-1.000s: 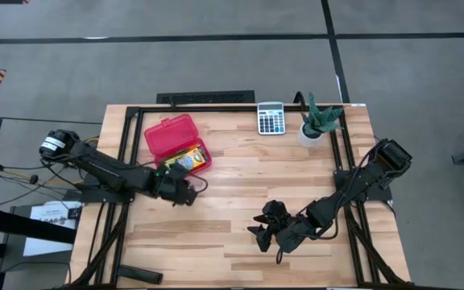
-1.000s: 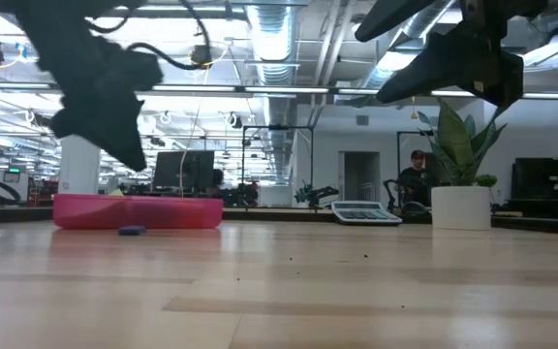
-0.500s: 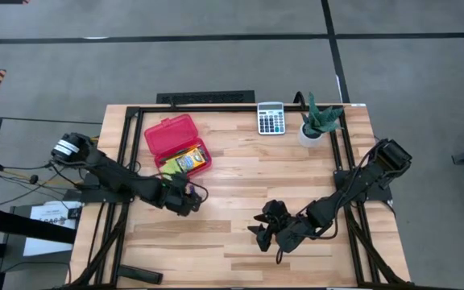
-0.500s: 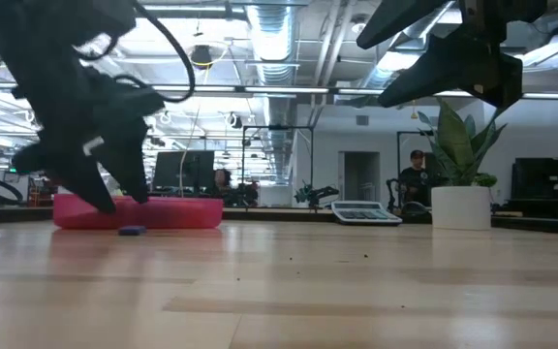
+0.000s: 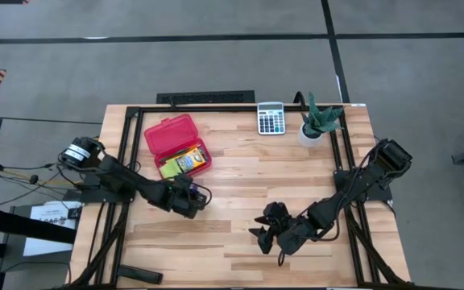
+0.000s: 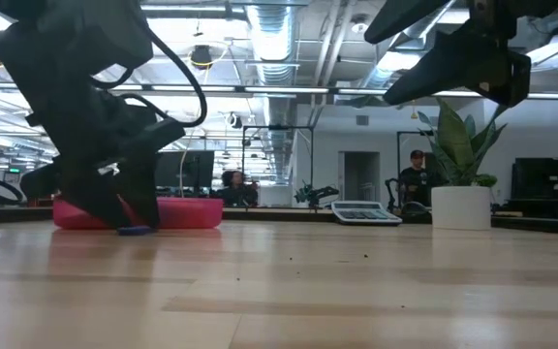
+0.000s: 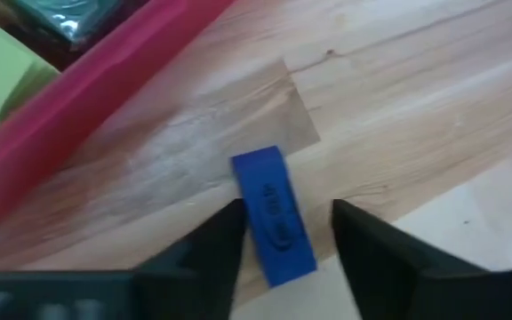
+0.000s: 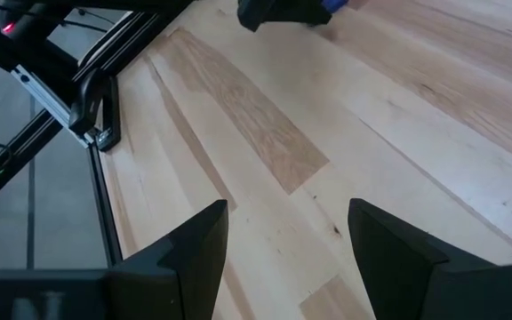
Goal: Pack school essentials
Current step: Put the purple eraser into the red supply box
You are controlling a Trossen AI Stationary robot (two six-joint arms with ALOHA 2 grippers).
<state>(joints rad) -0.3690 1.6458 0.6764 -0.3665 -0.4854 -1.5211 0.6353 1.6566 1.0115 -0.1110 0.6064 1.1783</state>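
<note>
— Jaws of the left gripper (image 7: pixel 281 233): parted, one dark finger (image 7: pixel 204 258) on each side of the tiny blue eraser (image 7: pixel 273 214), not pressed against it. Right gripper (image 8: pixel 283 240)?

— Parted too, gripping nothing, only bare table (image 8: pixel 398 133) between the fingers. Hangs over the wood toward five o'clock of the table in the high view (image 5: pixel 274 234) (well apart from the case).

— And the eraser itself?

— Flat on the planks, lying lengthwise into the gap between the left fingers, middle about level with the tips. Just beside the red case (image 7: pixel 87 98), which runs past it on the far side. Seen in the low view (image 6: pixel 132 231) as a blue sliver on the table in front of the case (image 6: pixel 187 211), partly behind the left gripper (image 6: pixel 114 199).

— Left gripper's spot on the table?

— Low over the wood at about eight o'clock from the table's middle (image 5: pixel 190 198), at five o'clock from the open case (image 5: pixel 170 135).

— Inside the case?

— Crayon box (image 5: pixel 188 159) and lime sticky-note pad (image 5: pixel 169 167) in the tray half (lid half lying open toward eleven o'clock).

— Elsewhere?

— Grey calculator (image 5: pixel 271 118) at the twelve o'clock edge, potted plant (image 5: pixel 319 121) just beside it toward one o'clock.
</note>
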